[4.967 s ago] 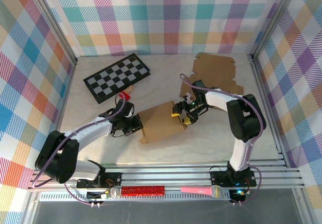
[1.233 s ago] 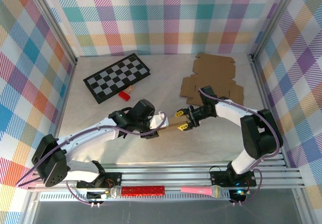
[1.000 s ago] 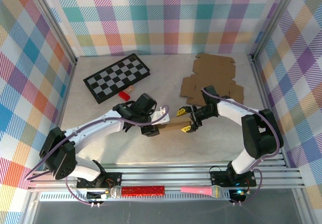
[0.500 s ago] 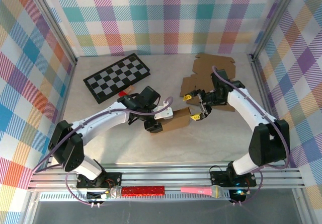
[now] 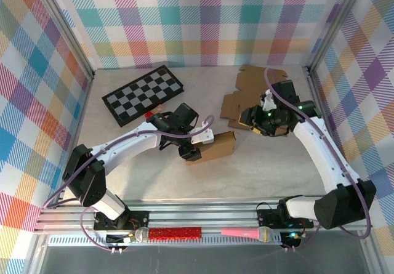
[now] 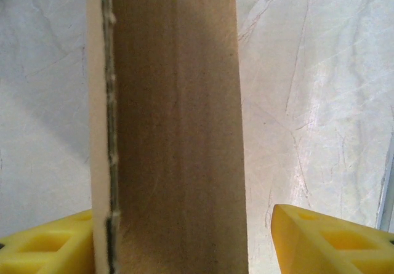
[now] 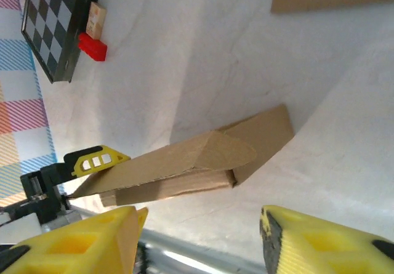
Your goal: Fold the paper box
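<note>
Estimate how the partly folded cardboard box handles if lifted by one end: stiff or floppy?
Probably light: the cardboard box looks like thin sheet. Likely floppy at its creases, since its upper panel bows and gapes in the right wrist view. It may slip: the left gripper straddles its edge, one finger clear of it.

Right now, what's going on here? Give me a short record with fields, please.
Job: folding a cardboard box
Left tool: open, straddling the box
Right tool: open, empty, apart from the box
Also on table: chessboard, red block, flat cardboard sheets
</note>
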